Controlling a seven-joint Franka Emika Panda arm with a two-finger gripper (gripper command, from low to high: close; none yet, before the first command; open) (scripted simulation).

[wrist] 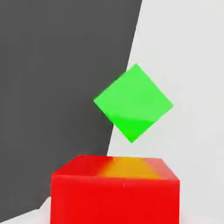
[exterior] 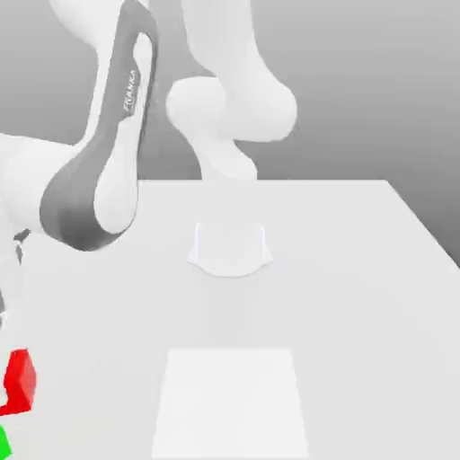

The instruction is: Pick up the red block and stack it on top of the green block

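Observation:
The red block [exterior: 20,381] is a small bright cube at the far left edge of the exterior view, tilted and raised a little. In the hand view the red block [wrist: 115,190] sits very close under the camera, and my gripper is shut on it. The green block [wrist: 133,103] lies farther off on the white table, turned corner-on, close to the table's edge. In the exterior view just a sliver of the green block [exterior: 3,445] peeks in at the lower left corner, right below the red one.
The white table [exterior: 359,269] carries my arm's round base [exterior: 230,248] at the back and a paler square patch [exterior: 232,401] at the front. My arm's grey-and-white link [exterior: 99,180] leans over the left side. Dark floor [wrist: 57,65] lies beyond the table's edge beside the green block.

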